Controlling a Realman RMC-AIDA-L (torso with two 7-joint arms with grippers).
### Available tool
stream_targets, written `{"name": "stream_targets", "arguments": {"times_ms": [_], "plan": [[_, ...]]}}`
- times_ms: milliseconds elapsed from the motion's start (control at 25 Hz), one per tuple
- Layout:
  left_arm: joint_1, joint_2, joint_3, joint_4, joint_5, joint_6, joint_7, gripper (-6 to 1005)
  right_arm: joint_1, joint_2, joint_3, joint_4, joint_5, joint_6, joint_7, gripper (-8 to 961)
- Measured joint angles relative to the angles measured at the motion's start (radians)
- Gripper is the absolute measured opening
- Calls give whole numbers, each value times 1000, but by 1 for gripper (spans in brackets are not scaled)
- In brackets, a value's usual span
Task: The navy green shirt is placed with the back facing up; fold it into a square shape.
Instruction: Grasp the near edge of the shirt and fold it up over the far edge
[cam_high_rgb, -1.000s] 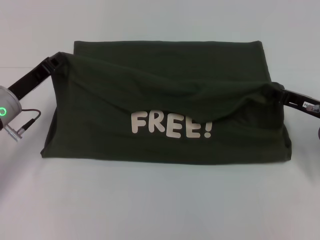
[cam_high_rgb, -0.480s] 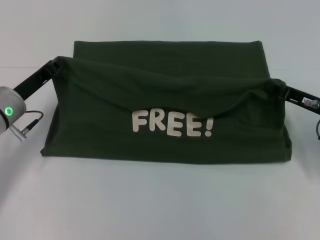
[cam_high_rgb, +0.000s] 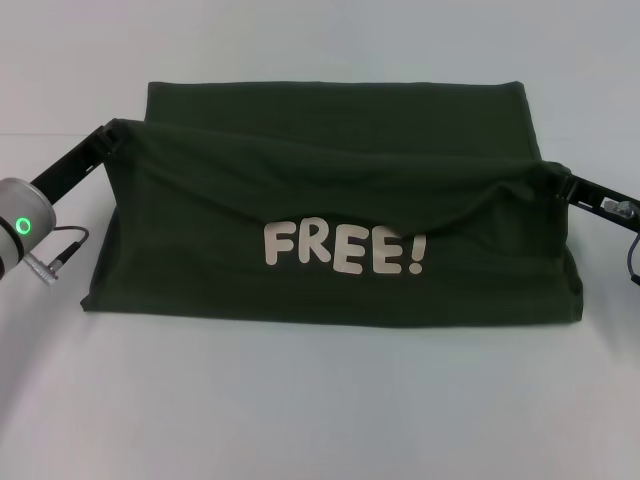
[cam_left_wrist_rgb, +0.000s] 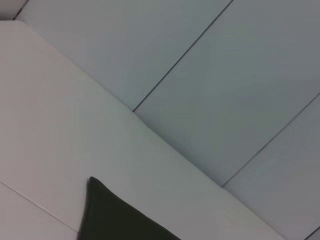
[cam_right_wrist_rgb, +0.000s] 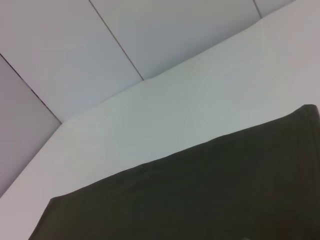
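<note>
Navy green shirt (cam_high_rgb: 330, 230), a large soft dark olive cotton garment with cream block letters "FREE!" (cam_high_rgb: 345, 250) showing on the raised layer, lies across the middle of the pale matte worktop (cam_high_rgb: 320, 410) with its long axis running from the robot's left to its right. Its near fold rests on the worktop, a flat back strip lies farther off, and between them a lifted edge hangs as a sagging line, highest at its two ends and lowest just above the lettering. The left tool (cam_high_rgb: 112, 132) meets that edge at its left corner and the right tool (cam_high_rgb: 556, 180) meets it at the right corner; each appears clamped on the cloth, judging from how the fabric peaks at it, though the fingers themselves are buried in the folds. The left corner sits a little farther from the robot than the right one, so the held edge runs slightly askew to the far hem. The far hem lies beyond both tools, but the move I would expect is a release soon, about where they are now, with both arms equally placed to make it. The wrist views show only dark cloth edges against worktop and a panelled grey wall (cam_left_wrist_rgb: 240, 75). Nothing stands in the path; the slack middle is the likely trouble, since it may bunch when laid down.
</note>
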Motion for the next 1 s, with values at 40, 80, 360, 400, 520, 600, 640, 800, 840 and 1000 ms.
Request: {"name": "stream_targets", "arguments": {"times_ms": [40,80,360,400,520,600,640,800,840,1000], "plan": [[1,0,1,-2,-6,-3,4,15,0,0,0,2,6,3,0,75],[3,0,1,-6,-16,-6,8,15,0,0,-1,4,13,6,0,75],[6,1,2,-21,-33,-7,26,15,-2,0,-11,8,32,8,-4,77],[5,1,2,-21,-33,-7,30,15,-1,0,-11,10,32,9,-4,77],[2,0,-3,-28,-45,-8,54,15,2,0,-11,14,32,11,-5,78],[0,-1,-2,-43,-75,-14,84,14,5,0,-11,14,32,18,-7,78],[-1,-1,-1,-50,-89,-17,98,14,6,0,-12,14,32,22,-7,79],[-12,-1,1,-73,-125,-38,149,20,17,2,-12,17,32,44,-7,80],[-16,-1,1,-77,-128,-45,160,22,20,3,-12,18,32,51,-7,80],[-25,-2,-2,-94,-141,-56,195,29,31,5,-13,30,32,68,-15,81]]}}
